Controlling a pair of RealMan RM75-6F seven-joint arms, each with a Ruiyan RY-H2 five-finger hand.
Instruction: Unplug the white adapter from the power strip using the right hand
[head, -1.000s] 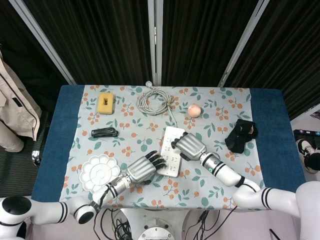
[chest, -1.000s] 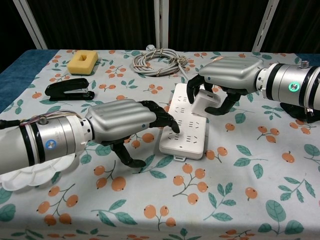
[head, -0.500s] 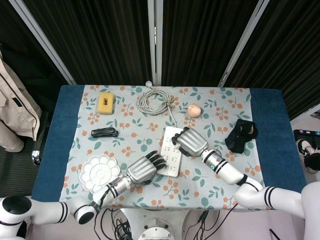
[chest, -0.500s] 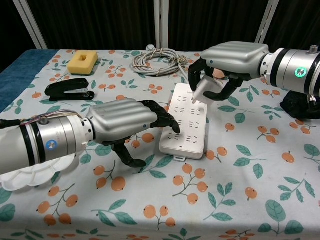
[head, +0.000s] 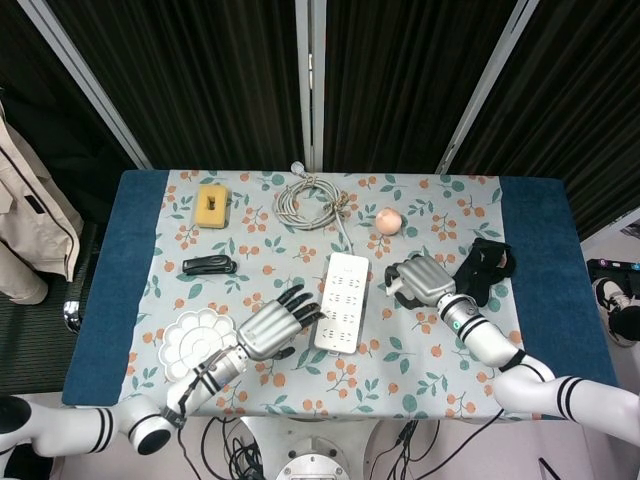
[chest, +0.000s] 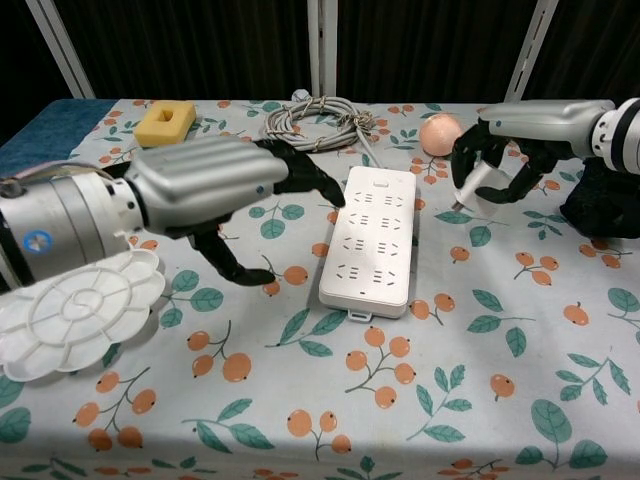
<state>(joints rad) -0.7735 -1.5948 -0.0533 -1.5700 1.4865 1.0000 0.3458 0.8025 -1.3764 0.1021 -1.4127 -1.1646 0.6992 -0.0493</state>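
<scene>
We see a table (head: 540, 250) with blue edges under a floral cloth (head: 270, 255). Directly on it lie a power strip (head: 340, 301), coiled cable (head: 310, 202), yellow sponge (head: 212, 205), black stapler (head: 209, 265), white palette (head: 197, 343), peach ball (head: 389, 220) and black cloth (head: 482, 268).

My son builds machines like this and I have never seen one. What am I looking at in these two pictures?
These are two robot arms with human-like hands at a table with a flowered cloth. One picture looks down from the robot's head, the other looks forward from its chest. The right hand grips a white adapter, lifted clear of the white power strip, so it is already unplugged. The left hand hovers beside the strip, its fingers spread and holding nothing. Also on the cloth: a coiled cable, a yellow sponge, a black stapler, a peach-coloured ball, a white palette dish and a black object.
</scene>
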